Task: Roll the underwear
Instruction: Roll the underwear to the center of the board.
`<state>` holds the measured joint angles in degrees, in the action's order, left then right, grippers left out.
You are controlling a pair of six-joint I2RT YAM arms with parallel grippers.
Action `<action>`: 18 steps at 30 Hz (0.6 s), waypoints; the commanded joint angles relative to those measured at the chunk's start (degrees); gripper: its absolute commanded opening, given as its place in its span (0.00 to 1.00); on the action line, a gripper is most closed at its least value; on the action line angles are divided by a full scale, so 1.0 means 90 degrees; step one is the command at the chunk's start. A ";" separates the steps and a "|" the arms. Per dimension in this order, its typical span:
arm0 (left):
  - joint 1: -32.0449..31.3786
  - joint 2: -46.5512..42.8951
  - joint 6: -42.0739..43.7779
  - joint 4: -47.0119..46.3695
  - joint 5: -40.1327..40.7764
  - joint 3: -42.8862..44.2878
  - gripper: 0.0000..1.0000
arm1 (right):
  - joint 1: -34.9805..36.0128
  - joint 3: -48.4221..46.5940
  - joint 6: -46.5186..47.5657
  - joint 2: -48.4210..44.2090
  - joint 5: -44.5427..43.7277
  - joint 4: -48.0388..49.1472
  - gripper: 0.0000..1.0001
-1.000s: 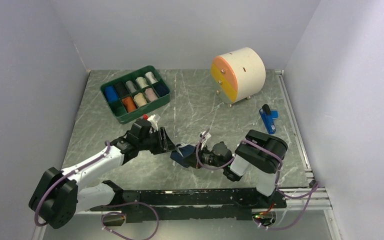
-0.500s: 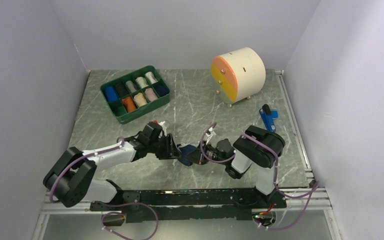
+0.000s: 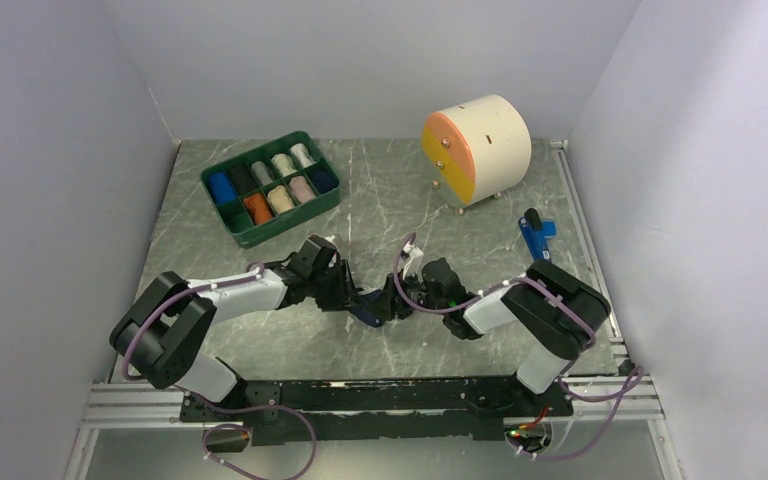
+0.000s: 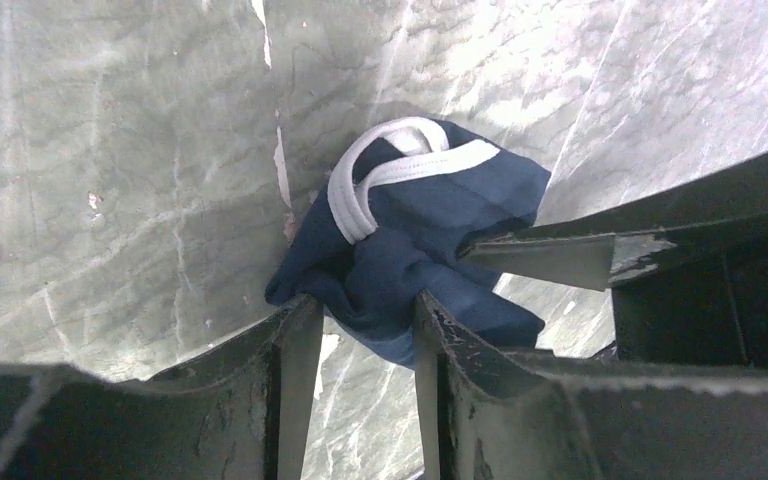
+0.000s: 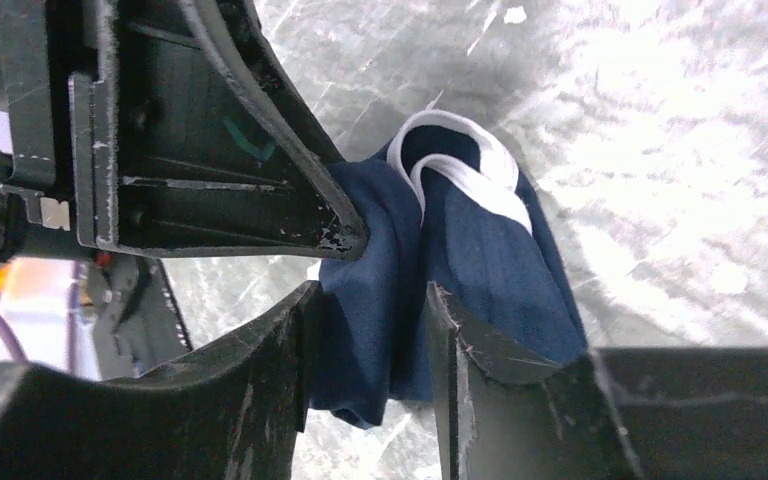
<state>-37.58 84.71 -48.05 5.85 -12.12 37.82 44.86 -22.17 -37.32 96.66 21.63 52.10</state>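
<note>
The navy blue underwear (image 3: 368, 308) with white edge trim is bunched into a small bundle between my two grippers, just above the grey marble table (image 3: 260, 340). My left gripper (image 3: 352, 298) is partly open around one end of it (image 4: 400, 270). My right gripper (image 3: 390, 302) is partly open at the other end (image 5: 430, 280). The white trim loops over the top of the bundle in both wrist views. The two grippers nearly touch, fingertip to fingertip. The orange-rust underwear is rolled up in the green tray.
A green tray (image 3: 222, 212) holding several cloth rolls stands at the back left. A round cream drawer unit (image 3: 480, 145) with a yellow and orange front stands at the back right. A blue tool (image 3: 534, 240) lies near the right edge.
Both grippers have stayed near the table's middle, at the navy bundle. They are about as close together as before.
</note>
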 commanded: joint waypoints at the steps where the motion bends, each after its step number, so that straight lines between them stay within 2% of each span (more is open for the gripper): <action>1: -0.0003 0.0147 -0.0071 0.0226 0.0409 0.0218 0.43 | 0.0022 -0.0448 0.1501 -0.0830 -0.0253 -0.1664 0.48; 6: 0.0004 0.0207 -0.0043 0.0223 0.0350 0.0266 0.42 | 0.0324 -0.0843 0.3053 -0.1522 -0.0969 -0.2882 0.51; 12: -0.0001 0.0239 -0.0055 0.0329 0.0379 0.0316 0.41 | 0.1190 -0.1092 0.4439 -0.1750 -0.1757 -0.3289 0.51; 18: -0.0001 0.0253 -0.0090 0.0299 0.0326 0.0322 0.40 | 0.1667 -0.1195 0.4734 -0.1374 -0.2775 -0.3447 0.48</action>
<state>-37.60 86.11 -48.99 7.35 -11.77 39.57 58.94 -30.61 0.03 82.43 4.89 23.07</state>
